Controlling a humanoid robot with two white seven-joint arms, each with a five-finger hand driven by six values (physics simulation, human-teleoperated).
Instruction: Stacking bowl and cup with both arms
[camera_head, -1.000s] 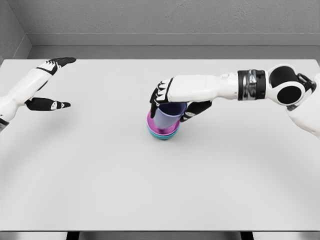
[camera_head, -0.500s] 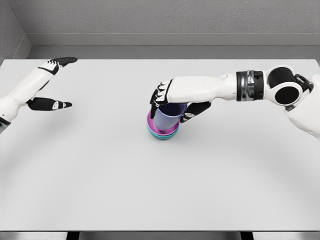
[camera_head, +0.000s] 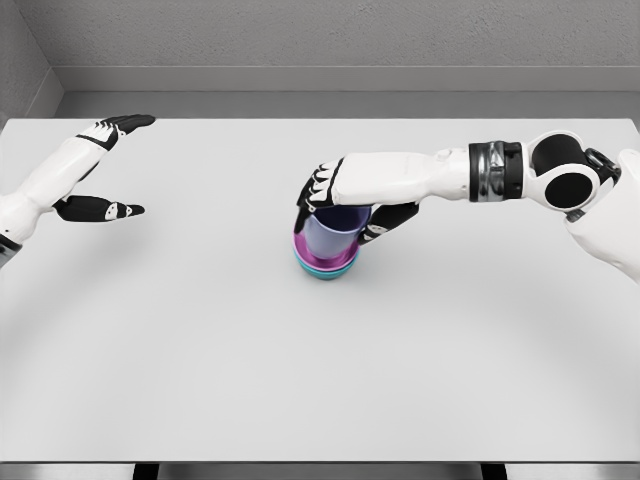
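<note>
One hand does the work: the right hand (camera_head: 340, 205) wraps the lavender cup (camera_head: 333, 232) seated in the pink bowl (camera_head: 322, 256) at mid-table, so its fingers should release straight outward, without tipping the stack.

Hidden or cut off, as seen from my head:

- Cup (camera_head: 331, 235): rim and upper wall covered by my right hand (camera_head: 345, 200); base sunk out of sight in the bowls.
- Purple bowl (camera_head: 322, 262): the front and left lip show; interior partly hidden by the cup.
- Teal bowl (camera_head: 327, 273): a thin sliver below the purple one.
- My left arm (camera_head: 45, 185): cut off at the left edge.
- My right arm (camera_head: 600, 215): cut off at the right edge.
- Table (camera_head: 300, 380): corners clipped by both side edges.
</note>
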